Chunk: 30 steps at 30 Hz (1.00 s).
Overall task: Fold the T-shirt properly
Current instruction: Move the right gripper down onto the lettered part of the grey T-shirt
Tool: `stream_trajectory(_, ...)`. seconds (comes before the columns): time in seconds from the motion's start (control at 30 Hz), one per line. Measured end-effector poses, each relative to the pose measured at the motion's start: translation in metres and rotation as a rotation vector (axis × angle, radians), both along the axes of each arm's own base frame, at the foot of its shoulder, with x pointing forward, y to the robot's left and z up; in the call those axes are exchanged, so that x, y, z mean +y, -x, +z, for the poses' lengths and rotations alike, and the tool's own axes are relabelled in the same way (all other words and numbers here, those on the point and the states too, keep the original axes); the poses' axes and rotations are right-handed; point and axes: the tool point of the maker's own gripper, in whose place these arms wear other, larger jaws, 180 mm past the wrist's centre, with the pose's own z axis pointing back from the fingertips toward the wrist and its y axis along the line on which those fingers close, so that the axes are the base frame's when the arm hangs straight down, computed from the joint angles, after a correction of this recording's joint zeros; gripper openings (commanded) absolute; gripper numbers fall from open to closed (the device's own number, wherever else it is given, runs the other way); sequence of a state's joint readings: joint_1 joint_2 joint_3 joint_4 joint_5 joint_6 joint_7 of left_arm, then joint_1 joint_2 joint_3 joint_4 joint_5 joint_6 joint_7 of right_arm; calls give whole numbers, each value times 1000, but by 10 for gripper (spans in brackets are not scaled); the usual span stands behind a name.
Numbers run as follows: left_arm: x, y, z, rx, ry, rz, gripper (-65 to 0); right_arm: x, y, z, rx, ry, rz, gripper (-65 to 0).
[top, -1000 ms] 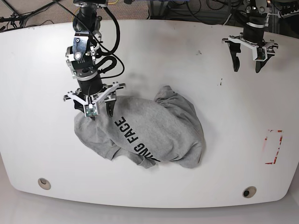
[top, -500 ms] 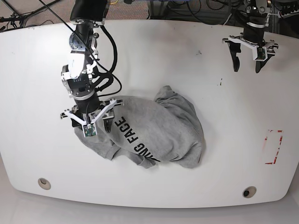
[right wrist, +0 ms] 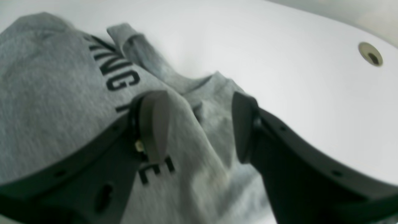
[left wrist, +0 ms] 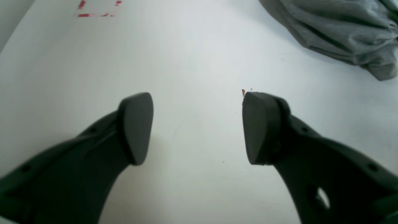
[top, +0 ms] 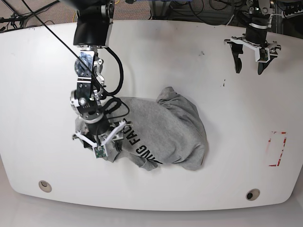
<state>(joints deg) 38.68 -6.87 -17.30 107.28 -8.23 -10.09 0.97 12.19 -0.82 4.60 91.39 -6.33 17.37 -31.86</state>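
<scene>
Right gripper over the crumpled T-shirt, ready to take a fold of cloth

The T-shirt lies bunched near the middle of the white table, its black lettering partly hidden in wrinkles. The right gripper stands over the shirt's near-left part with its jaws apart, a ridge of grey cloth between them but not yet pinched. For a good grasp it should, I think, come down lower and close on one layer at the hem, not on the thick bunch. The left gripper hangs parted and empty above bare table, well apart from the shirt. There is wide free room on both sides for spreading; the front edge is nearer, and the red marking lies to one side.
</scene>
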Motion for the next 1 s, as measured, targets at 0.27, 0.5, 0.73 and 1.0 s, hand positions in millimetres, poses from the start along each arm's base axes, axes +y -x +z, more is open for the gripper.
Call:
stream_trajectory(0.27,4,0,1,-3,-7,7,-227,40,-19,5,-19,-18,99,-337)
stream_trajectory(0.5,3,0,1,-4,-5,5,-227,69,-31,9,4,51,197,-340)
stream_trajectory(0.73,3,-1,2,-6,-7,5,-226,89,-50,25,-18,90,250,-342)
stream_trajectory(1.0,4,1,1,-4,-8,7,-226,95,-71,36,-23,110,269,-347)
